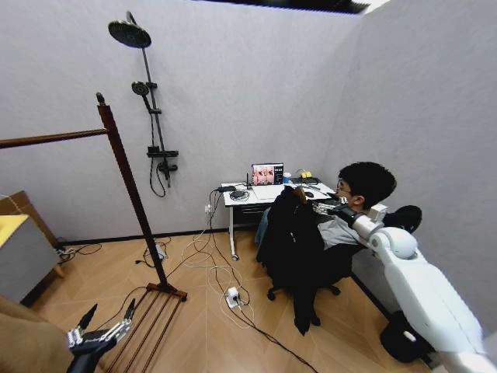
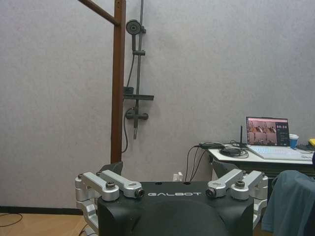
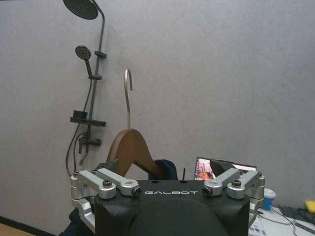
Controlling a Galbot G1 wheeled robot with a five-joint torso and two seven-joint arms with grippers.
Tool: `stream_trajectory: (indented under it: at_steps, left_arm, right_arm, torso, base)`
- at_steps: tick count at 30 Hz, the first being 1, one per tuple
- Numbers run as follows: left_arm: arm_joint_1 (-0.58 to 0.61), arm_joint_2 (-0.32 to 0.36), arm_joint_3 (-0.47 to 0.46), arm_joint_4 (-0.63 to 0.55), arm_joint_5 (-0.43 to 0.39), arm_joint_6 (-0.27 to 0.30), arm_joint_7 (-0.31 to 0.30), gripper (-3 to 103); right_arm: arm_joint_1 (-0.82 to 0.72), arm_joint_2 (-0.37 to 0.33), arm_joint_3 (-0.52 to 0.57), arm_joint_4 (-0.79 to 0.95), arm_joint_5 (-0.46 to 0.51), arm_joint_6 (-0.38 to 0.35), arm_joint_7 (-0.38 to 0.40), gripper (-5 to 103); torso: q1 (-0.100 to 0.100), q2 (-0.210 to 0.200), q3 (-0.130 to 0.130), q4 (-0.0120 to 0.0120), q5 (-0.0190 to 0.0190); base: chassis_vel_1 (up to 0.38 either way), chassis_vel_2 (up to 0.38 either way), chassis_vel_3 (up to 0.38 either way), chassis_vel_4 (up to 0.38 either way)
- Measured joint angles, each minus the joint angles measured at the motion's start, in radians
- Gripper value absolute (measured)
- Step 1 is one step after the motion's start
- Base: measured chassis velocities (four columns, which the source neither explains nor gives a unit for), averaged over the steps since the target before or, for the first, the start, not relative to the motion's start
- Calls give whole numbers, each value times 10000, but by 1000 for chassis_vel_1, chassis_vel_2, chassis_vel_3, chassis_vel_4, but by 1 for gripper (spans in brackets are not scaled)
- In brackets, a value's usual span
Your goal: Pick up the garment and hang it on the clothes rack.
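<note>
1. The garment (image 1: 293, 249) hangs long-axis down at the open right gripper (image 1: 322, 207), not yet held, on the right side of the head view, in front of a seated person (image 1: 365, 190).
2. The clothes rack (image 1: 124, 175) stands well apart to the left, its bar high, so the carry has to go leftward and up.
3. The left gripper (image 1: 101, 326), fingers apart and empty, waits low near the rack's base.
4. The right wrist view adds the wooden hanger (image 3: 132, 150) upright, hook (image 3: 128, 93) free above; the right fingers do not clamp it yet.

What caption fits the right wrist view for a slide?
Open right gripper reaches for the black jacket on its wooden hanger, hook up.
</note>
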Motion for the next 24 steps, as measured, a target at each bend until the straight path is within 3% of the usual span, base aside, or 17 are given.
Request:
stream_trajectory:
  at_steps: [7,10,11,13,14,15,17,24]
  left_arm:
    - [0,0,0,0,0,0,-2,100]
    - [0,0,0,0,0,0,-1,100]
    - [0,0,0,0,0,0,-1,100]
    - [0,0,0,0,0,0,0,100]
    - [0,0,0,0,0,0,0,100]
    - [0,0,0,0,0,0,-1,100]
    - [0,0,0,0,1,0,-1,100]
    - [0,0,0,0,0,0,-1,100]
  right_arm:
    - [-31,463,-461,638,144,-81,276,100]
    - [-228,736,-685,1279,246,-395,1294,100]
    - [-228,736,-685,1279,246,-395,1294,100]
    - [-119,921,-1074,1376,190,-406,2555,100]
    - [-119,921,-1074,1376,190,-406,2555,100]
    - [143,1101,-1403,1240,95,-331,3576,100]
    - [357,1198,-1573,1072,18,-335,3957,100]
    - [1674,1526,-2236,-27,57,-445,4106,100]
  torso:
    - [-2,1,0,0,-2]
    - [-3,1,-1,-4,-1]
    - [-3,1,-1,-4,-1]
    - [-3,1,-1,-3,0]
    - [-3,1,-1,-3,0]
    - [-3,1,0,2,0]
    - [-3,1,-1,3,-1]
    - [-2,1,0,-1,-1]
  base:
    - [0,0,0,0]
    - [0,0,0,0]
    - [0,0,0,0]
    - [0,0,0,0]
    - [0,0,0,0]
    - [0,0,0,0]
    - [0,0,0,0]
    - [0,0,0,0]
